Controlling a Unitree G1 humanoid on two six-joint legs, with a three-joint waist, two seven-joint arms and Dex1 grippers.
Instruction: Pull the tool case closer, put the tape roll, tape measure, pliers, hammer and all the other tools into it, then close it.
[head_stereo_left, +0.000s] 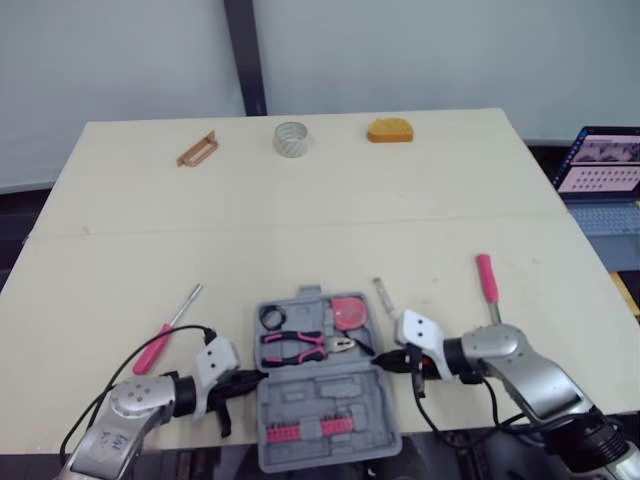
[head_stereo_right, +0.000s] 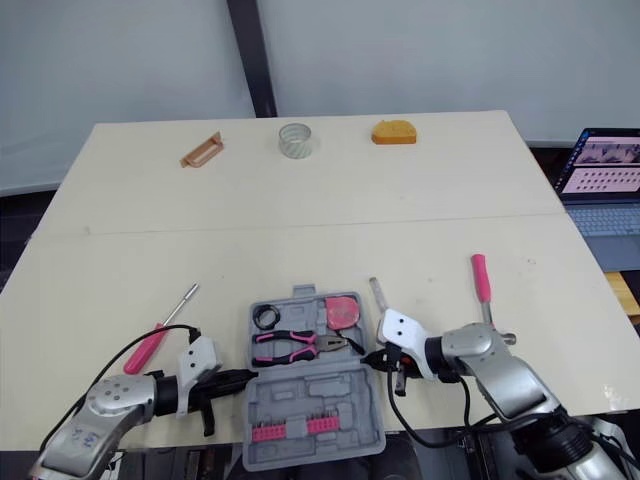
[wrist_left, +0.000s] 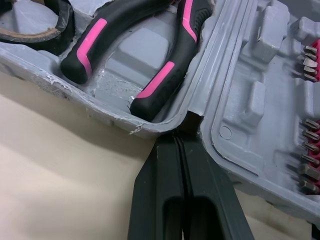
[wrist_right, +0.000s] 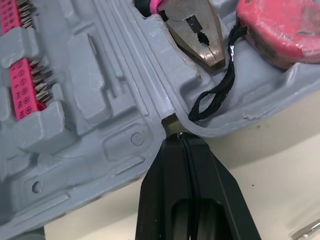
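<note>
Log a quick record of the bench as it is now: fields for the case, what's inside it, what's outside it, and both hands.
Tool case: open, at the near edge of the table
Inside: pliers, tape measure, black tape roll, bit set
Loose nearby: screwdriver, hammer
Far edge: clear glass cup
Left hand: shut, tip at the case's left side by the hinge
Right hand: shut, tip at the case's right side by the hinge

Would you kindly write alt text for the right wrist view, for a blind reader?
The right gripper, black fingers shut, sits at the hinge edge of the open grey tool case. Pliers and a pink tape measure lie in one half, pink bits in the other.
</note>
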